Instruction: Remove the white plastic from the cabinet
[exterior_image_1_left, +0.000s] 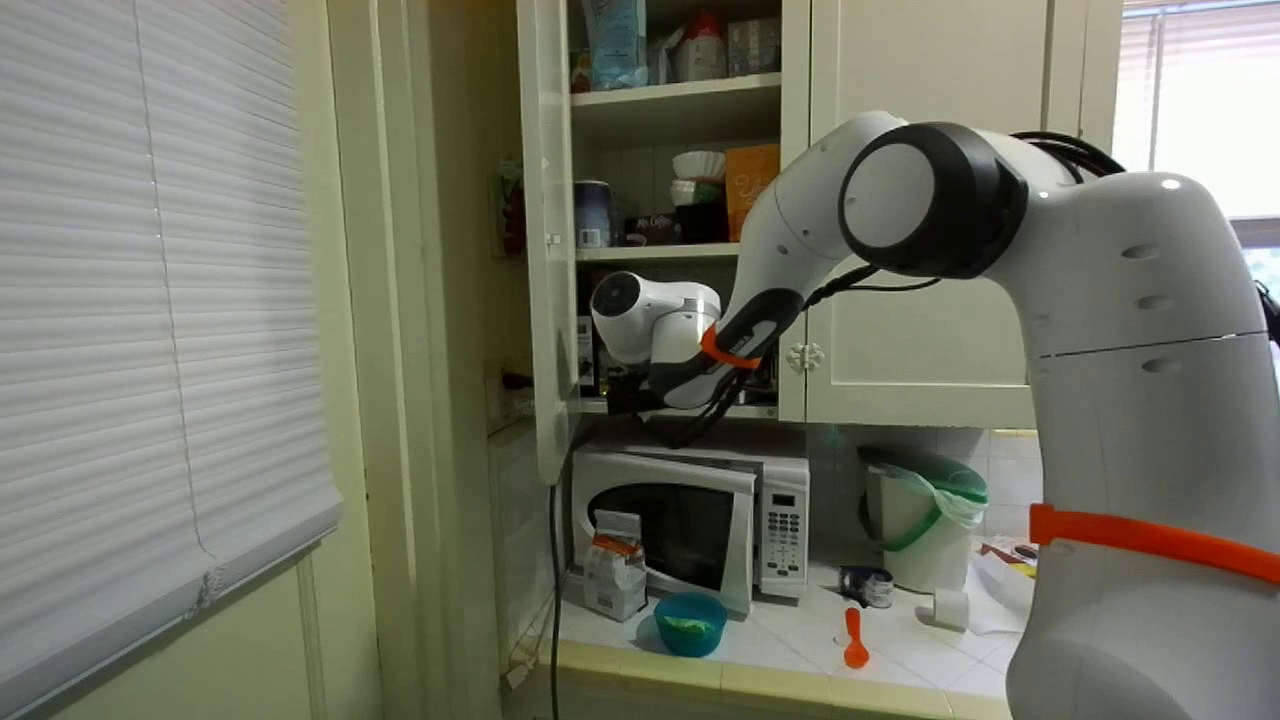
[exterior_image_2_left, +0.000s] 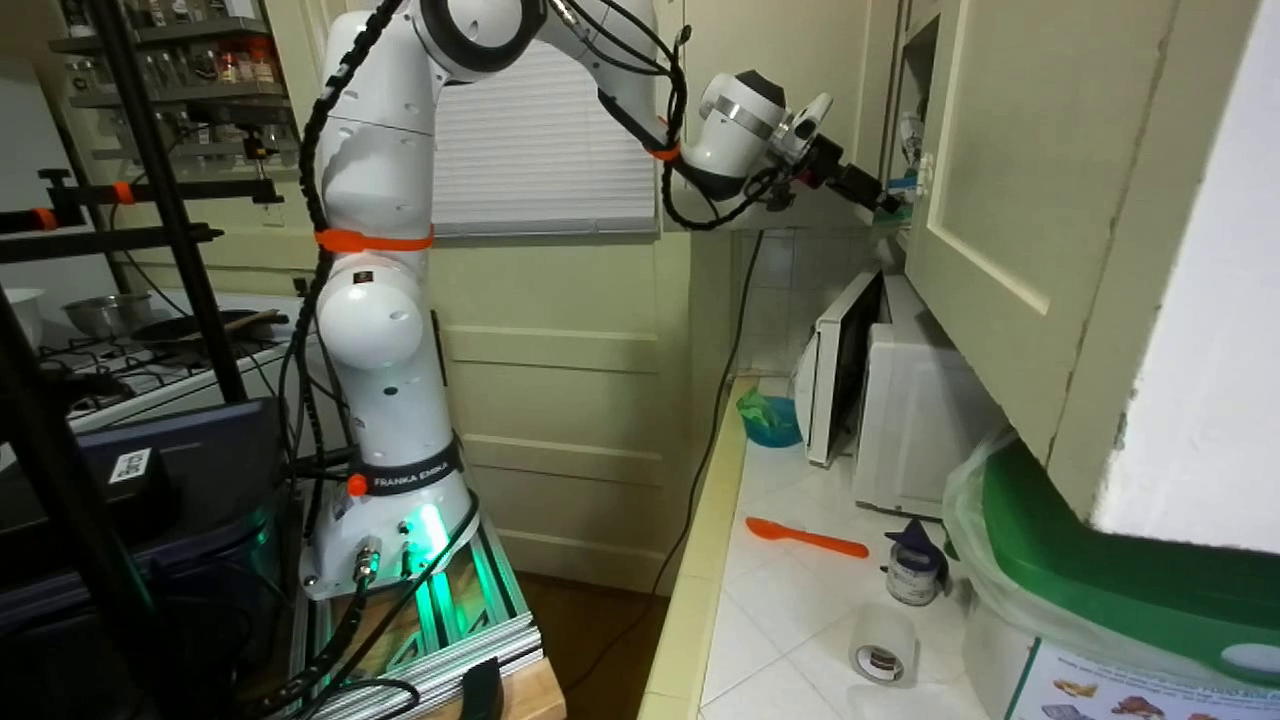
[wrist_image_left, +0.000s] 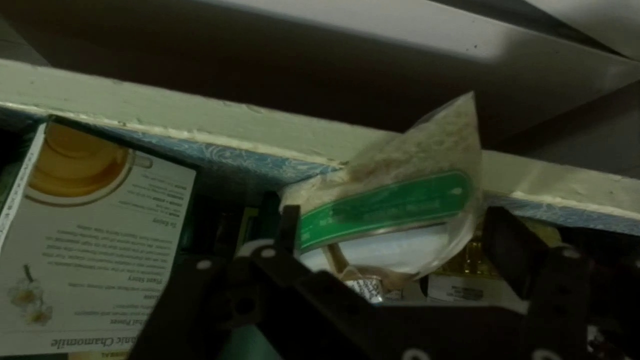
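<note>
The cream cabinet (exterior_image_1_left: 676, 92) stands with its left door open; its door also shows in an exterior view (exterior_image_2_left: 1010, 150). A clear, whitish plastic bag (wrist_image_left: 440, 145) with a green band lies at the lower shelf's edge in the wrist view, its pointed end sticking up over the edge. My gripper (wrist_image_left: 395, 222) is open, one finger on each side of the bag. The left finger overlaps the bag's left end; I cannot tell if it touches. The right finger is apart from it. The gripper is at the lowest shelf in both exterior views (exterior_image_1_left: 628, 395) (exterior_image_2_left: 888, 203).
A chamomile tea box (wrist_image_left: 95, 240) stands beside the gripper. The open cabinet door (exterior_image_1_left: 548, 240) is close to the wrist. A white microwave (exterior_image_1_left: 660, 520) with its door ajar is below. A blue bowl (exterior_image_1_left: 690, 624), orange spoon (exterior_image_1_left: 854, 640) and white bin (exterior_image_1_left: 925, 530) stand on the counter.
</note>
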